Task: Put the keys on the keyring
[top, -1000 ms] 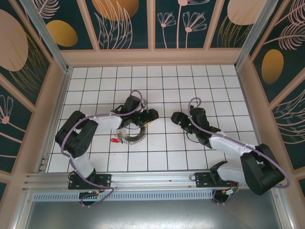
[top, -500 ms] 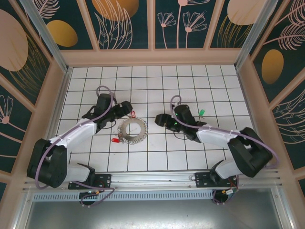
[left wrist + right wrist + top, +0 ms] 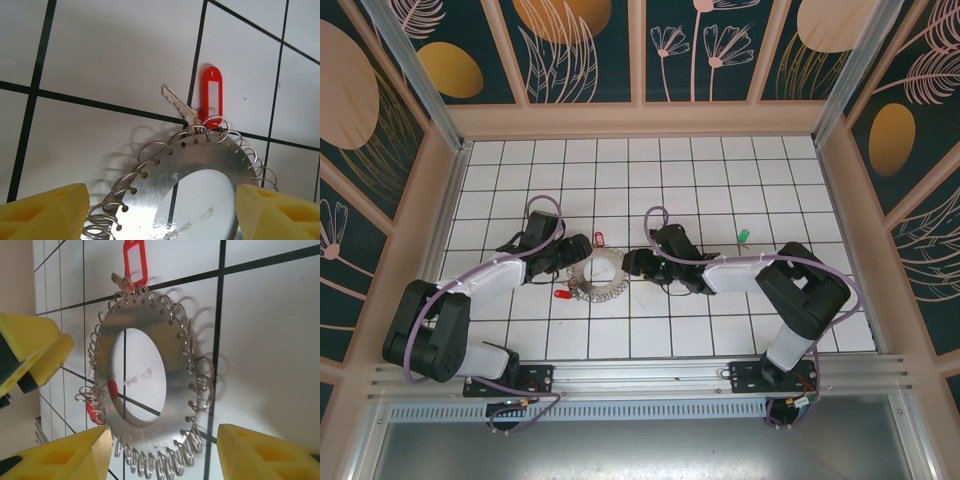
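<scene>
Keyring (image 3: pixel 200 157): flat pale-grey metal ring, red-tagged silvery key (image 3: pixel 179 104) at rim.
Left gripper (image 3: pixel 160 212): open beside keyring.
Right gripper (image 3: pixel 162 450): open opposite.

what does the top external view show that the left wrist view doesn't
Top external adds the wider scene: the left gripper and right gripper flanking the keyring, a green-tagged key lying apart off to the right, and a near red-tagged key by the ring's near-left rim. Left wrist adds close detail: wire loops lining the rim, and the silver blade of the far red-tagged key. Both share the keyring, the far red-tagged key at its far rim, and the left gripper's open jaws.
</scene>
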Tool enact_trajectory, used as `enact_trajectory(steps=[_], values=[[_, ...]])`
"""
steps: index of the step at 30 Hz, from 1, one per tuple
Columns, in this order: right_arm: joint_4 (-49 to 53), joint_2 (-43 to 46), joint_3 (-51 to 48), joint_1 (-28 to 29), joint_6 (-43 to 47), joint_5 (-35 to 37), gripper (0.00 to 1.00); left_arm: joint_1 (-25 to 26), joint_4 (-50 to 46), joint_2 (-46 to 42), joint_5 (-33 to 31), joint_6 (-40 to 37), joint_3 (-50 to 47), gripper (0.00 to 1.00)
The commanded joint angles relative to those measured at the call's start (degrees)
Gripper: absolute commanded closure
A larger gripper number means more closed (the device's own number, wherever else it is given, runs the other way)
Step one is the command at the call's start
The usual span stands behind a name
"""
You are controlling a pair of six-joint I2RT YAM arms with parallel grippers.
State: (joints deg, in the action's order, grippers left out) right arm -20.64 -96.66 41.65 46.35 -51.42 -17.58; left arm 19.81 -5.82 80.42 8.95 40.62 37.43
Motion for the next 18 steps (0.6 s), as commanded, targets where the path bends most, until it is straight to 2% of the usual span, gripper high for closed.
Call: enact_trajectory(steps=[1, 6, 11, 18], values=[[-2.62, -2.29, 2.24, 0.32, -1.97, -1.92, 0.44, -0.39, 0.42, 0.98, 1.06, -2.26, -1.11, 0.24], [-2.2, -4.88, 3.78, 0.41, -3.69, -2.5, 0.49, -0.34, 2.39, 2.18, 4.18, -2.16, -2.42, 0.3], [-0.98, -5.63, 3.96, 0.49, -4.85, -1.4, 0.5, -0.36, 3.69, 2.43, 5.33, -1.86, -4.05, 0.32], [-3.28, -7.69, 4.84, 0.5, -5.37, -3.57, 0.51, -0.39, 5.52, 2.95, 7.07, -1.42, -5.47, 0.34]])
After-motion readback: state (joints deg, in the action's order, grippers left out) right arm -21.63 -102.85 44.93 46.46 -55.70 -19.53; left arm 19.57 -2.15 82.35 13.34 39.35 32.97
